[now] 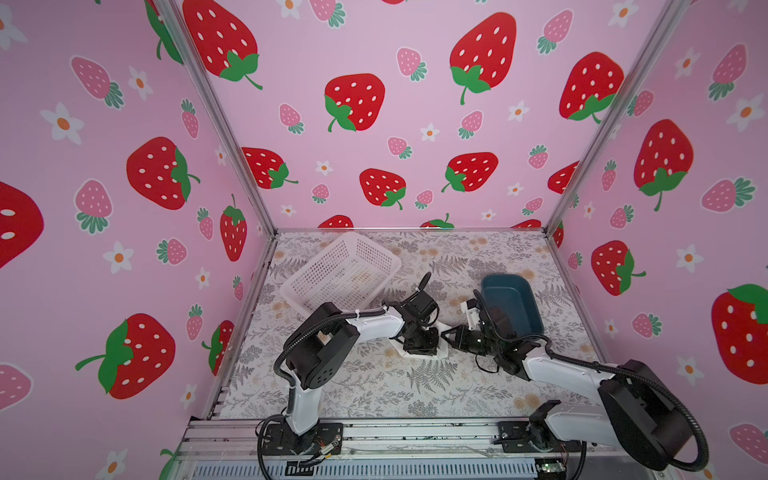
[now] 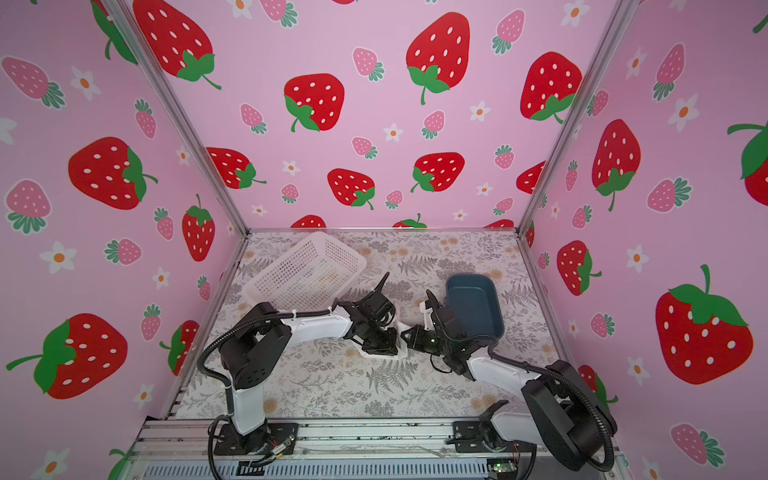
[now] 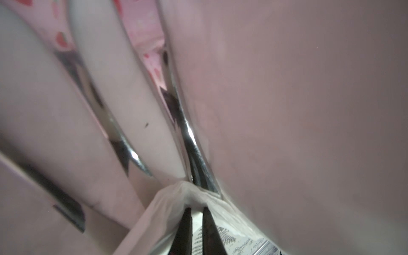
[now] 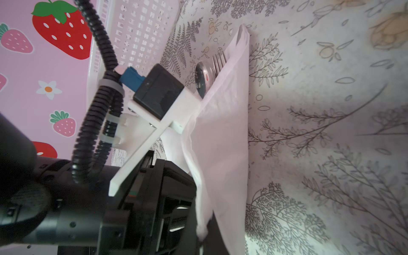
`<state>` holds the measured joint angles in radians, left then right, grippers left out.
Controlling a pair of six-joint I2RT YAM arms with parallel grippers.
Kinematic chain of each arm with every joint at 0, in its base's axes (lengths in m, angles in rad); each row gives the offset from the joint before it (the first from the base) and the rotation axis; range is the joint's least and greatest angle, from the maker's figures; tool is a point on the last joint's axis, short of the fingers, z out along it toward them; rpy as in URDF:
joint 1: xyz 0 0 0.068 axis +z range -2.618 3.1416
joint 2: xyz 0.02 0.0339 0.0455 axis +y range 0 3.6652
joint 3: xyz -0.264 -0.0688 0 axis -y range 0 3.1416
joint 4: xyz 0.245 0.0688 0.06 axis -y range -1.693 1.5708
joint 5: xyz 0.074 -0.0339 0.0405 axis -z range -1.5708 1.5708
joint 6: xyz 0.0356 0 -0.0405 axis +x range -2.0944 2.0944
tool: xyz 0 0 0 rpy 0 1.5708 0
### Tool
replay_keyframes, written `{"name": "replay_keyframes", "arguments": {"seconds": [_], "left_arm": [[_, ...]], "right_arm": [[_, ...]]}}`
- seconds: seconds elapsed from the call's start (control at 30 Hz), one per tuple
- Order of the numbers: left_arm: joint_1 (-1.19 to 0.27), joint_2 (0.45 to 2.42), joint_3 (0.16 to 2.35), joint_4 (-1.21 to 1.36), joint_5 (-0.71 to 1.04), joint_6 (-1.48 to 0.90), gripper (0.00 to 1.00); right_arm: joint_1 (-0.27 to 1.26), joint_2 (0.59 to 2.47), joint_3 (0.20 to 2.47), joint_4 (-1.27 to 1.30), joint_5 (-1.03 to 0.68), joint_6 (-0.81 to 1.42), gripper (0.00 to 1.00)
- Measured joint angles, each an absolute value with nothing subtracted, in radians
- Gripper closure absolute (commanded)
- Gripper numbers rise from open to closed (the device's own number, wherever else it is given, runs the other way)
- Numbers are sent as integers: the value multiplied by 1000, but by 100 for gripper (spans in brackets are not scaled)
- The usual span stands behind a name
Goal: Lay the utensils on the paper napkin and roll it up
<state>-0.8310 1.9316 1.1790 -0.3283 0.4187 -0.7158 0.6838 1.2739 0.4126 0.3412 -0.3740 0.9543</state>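
The paper napkin lies at mid-table, folded over the utensils. In the right wrist view the napkin is a long white fold, and the utensils' shiny fork tines and spoon bowl stick out at its far end. Blurred close-up handles of the utensils run under the raised napkin in the left wrist view. My left gripper pinches the napkin's lifted edge. My right gripper is shut on a napkin corner. In both top views the left gripper and right gripper almost meet.
A white perforated basket sits at the back left, close behind the left arm. Behind the right gripper at the right stands a dark blue tub. Fern-print cloth covers the table, with pink strawberry walls on three sides.
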Motion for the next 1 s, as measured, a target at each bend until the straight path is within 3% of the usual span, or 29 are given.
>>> {"name": "replay_keyframes", "arguments": {"seconds": [0.77,1.0], "left_arm": [[-796,1695,958,-260,371,-761,84],[-796,1713,958,-242,378,-766,84]], "right_arm": [[727,1319,439,342,-325,989,95],[728,1330,445,342,-323,995,95]]}}
